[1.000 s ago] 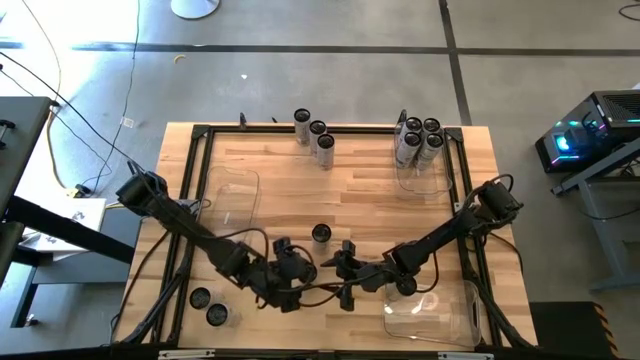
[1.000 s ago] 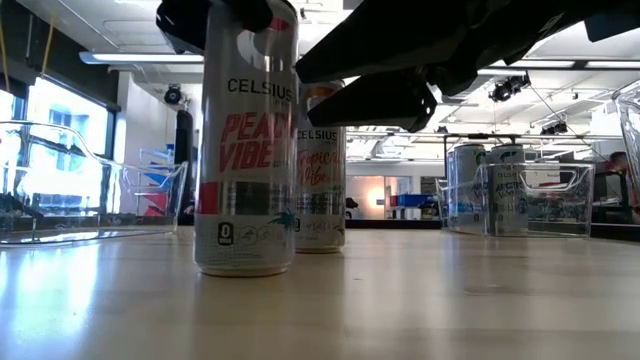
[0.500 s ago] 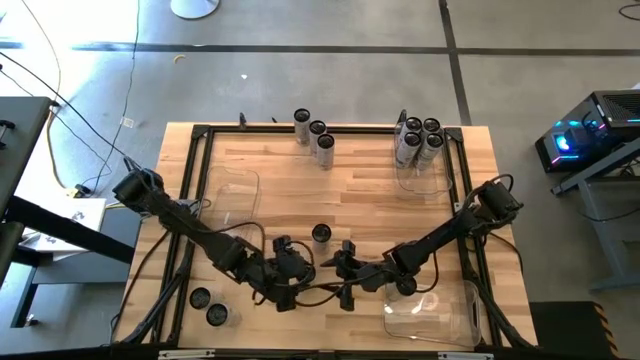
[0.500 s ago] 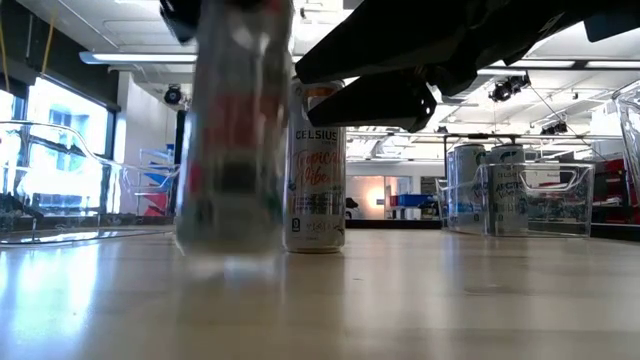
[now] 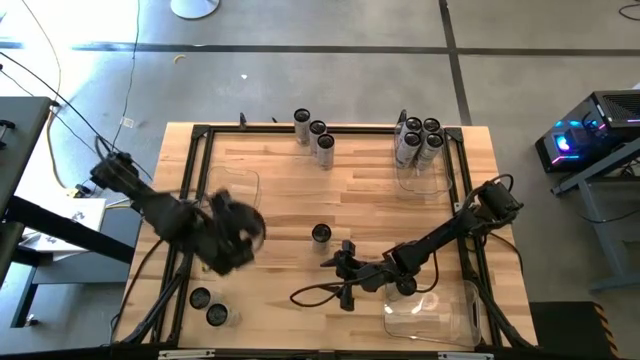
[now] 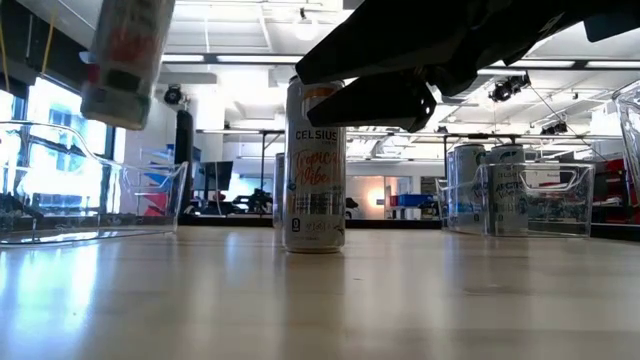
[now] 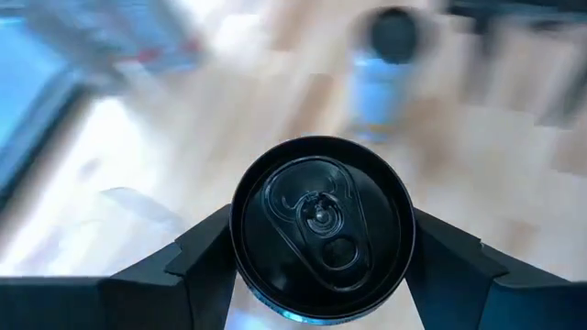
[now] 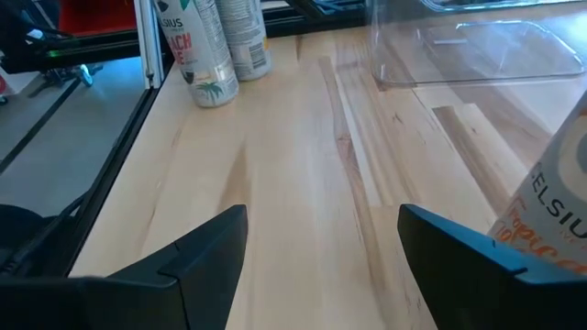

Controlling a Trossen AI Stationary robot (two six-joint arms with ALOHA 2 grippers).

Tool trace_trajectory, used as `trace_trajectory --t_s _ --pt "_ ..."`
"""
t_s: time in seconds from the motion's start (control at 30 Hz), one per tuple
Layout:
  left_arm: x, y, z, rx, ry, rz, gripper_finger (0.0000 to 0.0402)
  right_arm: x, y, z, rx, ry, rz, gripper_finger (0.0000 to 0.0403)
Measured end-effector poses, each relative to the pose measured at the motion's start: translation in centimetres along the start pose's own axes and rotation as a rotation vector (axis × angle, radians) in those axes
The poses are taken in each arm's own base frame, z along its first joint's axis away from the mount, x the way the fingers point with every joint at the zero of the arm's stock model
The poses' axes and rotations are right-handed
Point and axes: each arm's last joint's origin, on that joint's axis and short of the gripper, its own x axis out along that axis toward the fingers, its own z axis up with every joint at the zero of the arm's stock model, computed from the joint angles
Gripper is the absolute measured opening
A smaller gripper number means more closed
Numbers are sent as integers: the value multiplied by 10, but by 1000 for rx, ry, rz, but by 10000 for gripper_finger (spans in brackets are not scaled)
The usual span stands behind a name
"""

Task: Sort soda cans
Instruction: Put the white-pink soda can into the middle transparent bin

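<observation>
The left gripper (image 7: 321,266) is up in the air, above the table (image 5: 360,190), near its left side. Its two fingers (image 7: 197,266) squeeze a soda can (image 7: 321,229) between them. The right gripper (image 5: 343,262) sits low over the table's front middle, its arm stretched in from the right. Its fingers (image 8: 206,257) stand apart, holding nothing.

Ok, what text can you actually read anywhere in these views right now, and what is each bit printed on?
"CELSIUS": top of the standing can mid-table, low view.
"Tropical Vibe": script below it on that can; the small print lower down is too small to read.
"ELSIU": cut-off letters on the can at the edge of the right wrist view.
Lifted can in the left claw: label blurred.
Cans in the far bin: "ARCTIC" partly readable on one.
</observation>
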Motion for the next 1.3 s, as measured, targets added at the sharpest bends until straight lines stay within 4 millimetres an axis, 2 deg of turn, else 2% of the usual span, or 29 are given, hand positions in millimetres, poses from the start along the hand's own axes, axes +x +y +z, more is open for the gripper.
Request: trace_trajectory --t_s 0.17,0.3,0.4,0.5,0.7,0.87,1.07,1.3 --pt "-11 57 2 -49 -7 172 243 0 0 0 -9 0 -2 277" --pt "-24 99 1 -152 -60 202 243 0 0 0 -9 0 -2 277" --pt "-26 124 -16 -209 -64 215 243 0 -1 0 -9 -1 -4 277" --pt "-21 141 -41 -275 -56 214 243 0 -1 0 -10 2 -5 277" --pt "10 144 -81 -327 -95 157 243 0 -1 0 -10 2 -6 277" --pt "33 140 -97 -309 -109 152 243 2 -5 1 14 0 -17 277" --pt "51 137 -101 -241 -100 152 243 5 -11 4 30 -3 -32 277" --pt "68 139 -91 -189 -102 69 243 6 -13 5 35 -8 -34 277"
